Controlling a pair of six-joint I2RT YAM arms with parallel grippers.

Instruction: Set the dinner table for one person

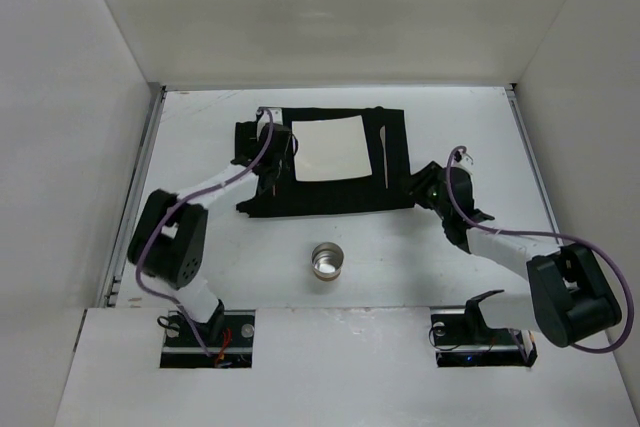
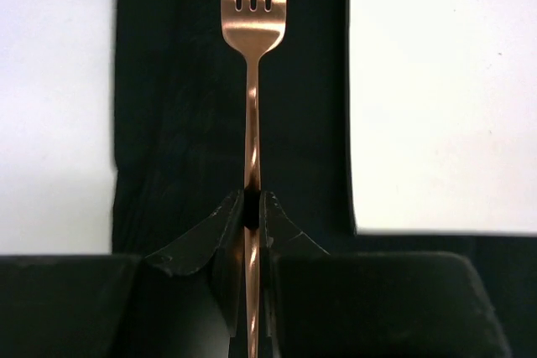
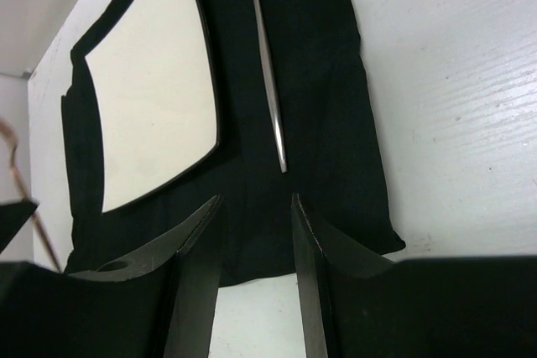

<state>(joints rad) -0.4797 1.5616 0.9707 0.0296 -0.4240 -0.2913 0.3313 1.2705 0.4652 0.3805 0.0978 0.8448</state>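
Dinner table (image 1: 470,137): one fork (image 2: 252,123), one knife (image 3: 268,81), one cup (image 1: 326,262).

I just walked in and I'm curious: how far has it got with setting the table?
Done: plate and knife lie on the mat, knife right of the plate. In hand: the left pincer grips the fork over the mat, left of the plate. To do: the cup stands off the mat.
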